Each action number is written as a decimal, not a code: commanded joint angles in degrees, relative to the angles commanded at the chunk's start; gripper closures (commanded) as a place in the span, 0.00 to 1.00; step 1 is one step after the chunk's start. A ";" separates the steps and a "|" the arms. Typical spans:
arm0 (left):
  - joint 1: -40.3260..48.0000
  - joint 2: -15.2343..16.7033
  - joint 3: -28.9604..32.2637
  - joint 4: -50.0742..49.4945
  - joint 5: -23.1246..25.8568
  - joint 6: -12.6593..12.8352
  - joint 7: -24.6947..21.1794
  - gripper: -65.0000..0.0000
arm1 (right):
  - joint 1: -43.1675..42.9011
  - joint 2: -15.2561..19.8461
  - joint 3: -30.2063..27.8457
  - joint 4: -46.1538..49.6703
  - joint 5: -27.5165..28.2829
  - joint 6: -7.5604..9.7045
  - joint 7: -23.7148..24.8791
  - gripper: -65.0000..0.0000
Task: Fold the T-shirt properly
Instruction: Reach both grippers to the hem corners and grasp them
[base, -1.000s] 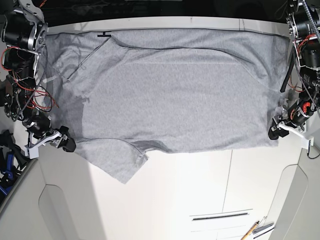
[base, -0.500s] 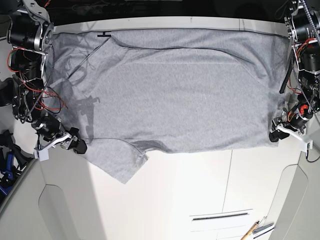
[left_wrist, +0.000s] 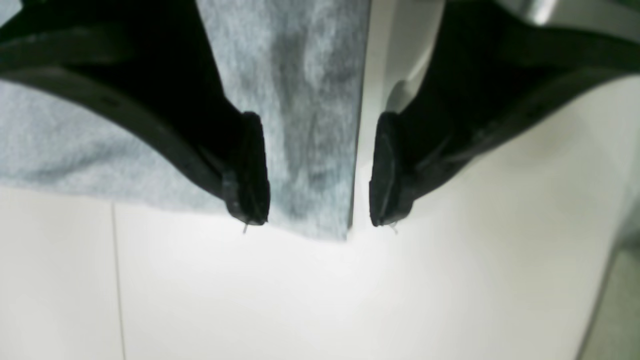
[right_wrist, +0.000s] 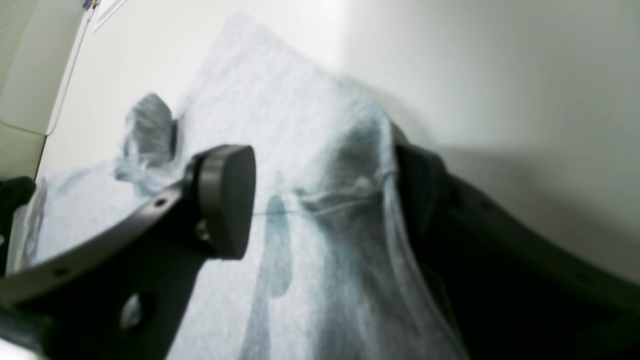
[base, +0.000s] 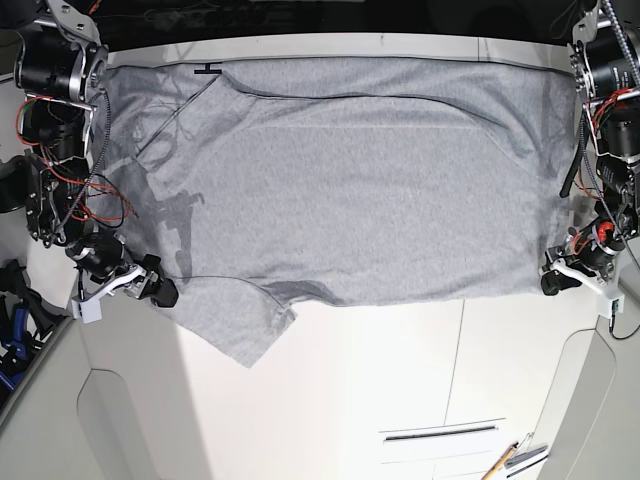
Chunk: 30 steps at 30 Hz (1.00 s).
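The light-grey T-shirt (base: 350, 180) lies spread flat, plain side up, across the far half of the white table (base: 360, 390). One sleeve (base: 245, 325) points toward the front. My right gripper (base: 160, 291) is at the shirt's left edge beside that sleeve. In the right wrist view it is open (right_wrist: 320, 195), with a raised fold of fabric (right_wrist: 300, 125) between the jaws. My left gripper (base: 552, 284) is at the shirt's front right corner. In the left wrist view it is open (left_wrist: 315, 221), with the corner of cloth (left_wrist: 300, 75) lying between the fingers (left_wrist: 247, 170).
A pencil and a slip of paper (base: 515, 458) lie at the table's front right. A black T-shaped mark (base: 209, 70) sits at the far edge. Blue parts (base: 12, 330) stand off the table's left side. Both arms' bases flank the far corners.
My right gripper has moved rightward onto the shirt's left edge. My left gripper has shifted slightly toward the front at the shirt's corner. The shirt has not moved.
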 joint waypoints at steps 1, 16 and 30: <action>0.00 -0.02 0.00 -0.76 0.24 0.24 -0.28 0.45 | 0.00 0.00 0.00 0.00 0.20 0.00 -0.02 0.35; -0.11 0.48 0.00 -4.98 -4.15 -7.26 0.83 0.45 | 0.00 0.00 0.00 0.00 0.20 0.02 -0.04 0.35; -0.15 2.82 0.00 -4.96 -4.61 -9.09 3.98 0.61 | 0.02 0.02 0.00 0.20 2.73 0.44 -2.58 0.36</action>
